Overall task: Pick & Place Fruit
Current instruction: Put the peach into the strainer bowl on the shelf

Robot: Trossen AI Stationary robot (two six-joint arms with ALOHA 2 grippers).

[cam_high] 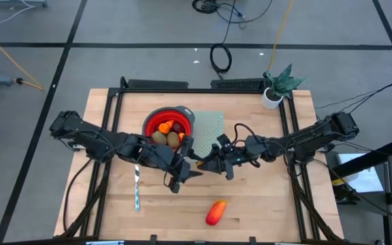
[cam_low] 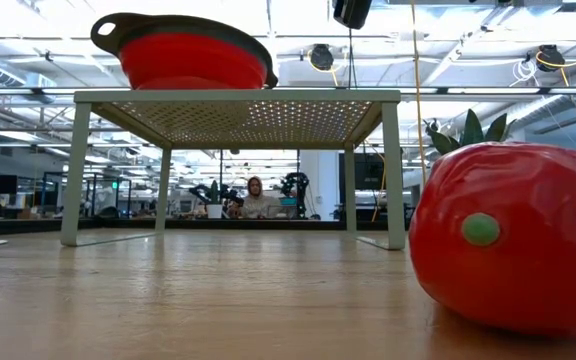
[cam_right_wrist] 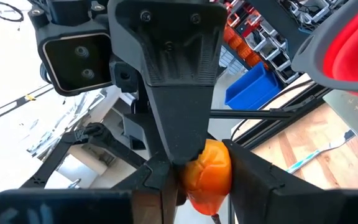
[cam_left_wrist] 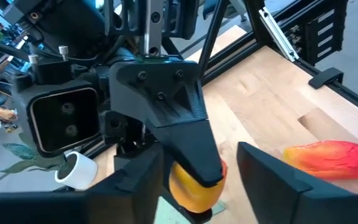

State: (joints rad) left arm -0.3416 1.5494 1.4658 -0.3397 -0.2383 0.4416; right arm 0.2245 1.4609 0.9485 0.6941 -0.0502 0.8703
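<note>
Both arms reach in from their sides and meet over the middle of the counter [cam_high: 264, 197], just in front of the rack [cam_high: 209, 122].

Right hand [cam_right_wrist: 201, 186]: pinching a small orange fruit [cam_right_wrist: 210, 168]. In the right wrist view its two fingers sit tight against either side of the fruit, which is held in the air above the counter.

Left hand [cam_left_wrist: 194, 180]: spread, with its fingers standing on either side of the same fruit, crosswise to the right hand. In the left wrist view there is a visible gap between the fruit and at least one left finger [cam_left_wrist: 272, 180]. I cannot tell whether the other finger touches it.

Other fruit:
- Brown-green ovals [cam_high: 160, 137] and small orange pieces [cam_high: 171, 126] lie inside the red bowl [cam_high: 182, 113].
- The bowl sits on top of the pale green perforated rack, at its left end.
- A long red-orange fruit [cam_high: 215, 211] lies alone on the counter near the front edge, well apart from both hands. In the low view it fills the right side, and a green dot shows on the end facing that camera.

Also on the counter:
- A slim object [cam_high: 136, 189] lies left of centre, pointing front to back, under the left arm.
- A small plant in a white pot [cam_high: 273, 95] stands at the back right corner.

A person [cam_low: 256, 197] is seated far off in the room behind, seen under the rack in the low view.
</note>
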